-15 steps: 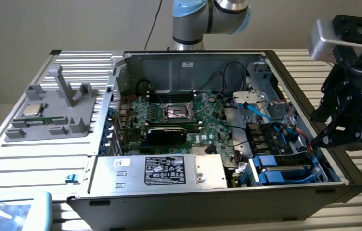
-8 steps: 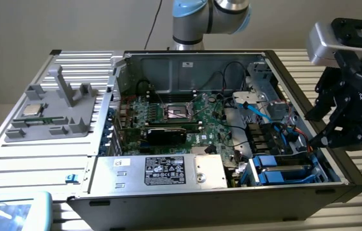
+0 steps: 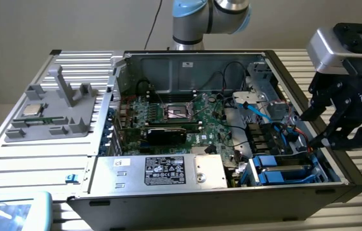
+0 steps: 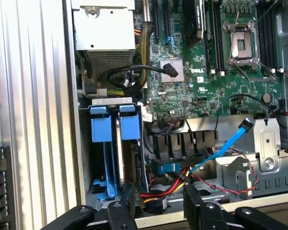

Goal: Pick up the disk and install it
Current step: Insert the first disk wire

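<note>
Currently black two-finger gripper (image 3: 313, 130) hovers over the open black desktop computer case (image 3: 354, 180) at the exterior view's right edge; jaws apart, nothing between them; silver-grey hard disk (image 3: 282, 169) in its bright blue plastic carrier stands on edge in the drive bay, in the case corner at the exterior view's lower right, near the big silver power supply box with black label (image 3: 168, 171); disk and gripper apart; my read: disk looks seated, install at or near its end; any move into that bay calls for a straight path clear of the red-and-yellow wire bundle (image 4: 163, 188) and light-blue flat data cable (image 4: 230, 143) close by
</note>
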Controlling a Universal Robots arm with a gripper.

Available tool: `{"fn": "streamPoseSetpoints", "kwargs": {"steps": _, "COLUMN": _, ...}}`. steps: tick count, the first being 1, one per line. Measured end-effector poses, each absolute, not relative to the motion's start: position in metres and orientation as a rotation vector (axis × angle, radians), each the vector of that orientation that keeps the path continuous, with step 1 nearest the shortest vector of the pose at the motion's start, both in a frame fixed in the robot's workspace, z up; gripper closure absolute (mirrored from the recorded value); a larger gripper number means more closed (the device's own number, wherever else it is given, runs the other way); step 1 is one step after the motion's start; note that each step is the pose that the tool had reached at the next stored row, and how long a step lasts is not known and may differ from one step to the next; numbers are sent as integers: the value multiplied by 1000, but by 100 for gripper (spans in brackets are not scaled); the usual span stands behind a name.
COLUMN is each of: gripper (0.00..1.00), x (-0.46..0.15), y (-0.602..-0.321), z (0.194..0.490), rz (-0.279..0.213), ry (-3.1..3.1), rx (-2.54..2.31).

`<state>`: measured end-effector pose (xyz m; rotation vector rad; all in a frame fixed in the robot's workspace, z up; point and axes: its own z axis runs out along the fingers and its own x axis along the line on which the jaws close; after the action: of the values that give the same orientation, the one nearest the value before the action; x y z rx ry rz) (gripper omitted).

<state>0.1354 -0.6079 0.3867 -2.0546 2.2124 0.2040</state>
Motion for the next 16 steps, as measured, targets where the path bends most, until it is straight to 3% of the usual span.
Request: {"fn": "streamPoseSetpoints", "kwargs": {"steps": 16, "gripper": 47, "x": 137, "y": -612, "z": 386, "rz": 224, "ry": 1989, "rx": -2290}}
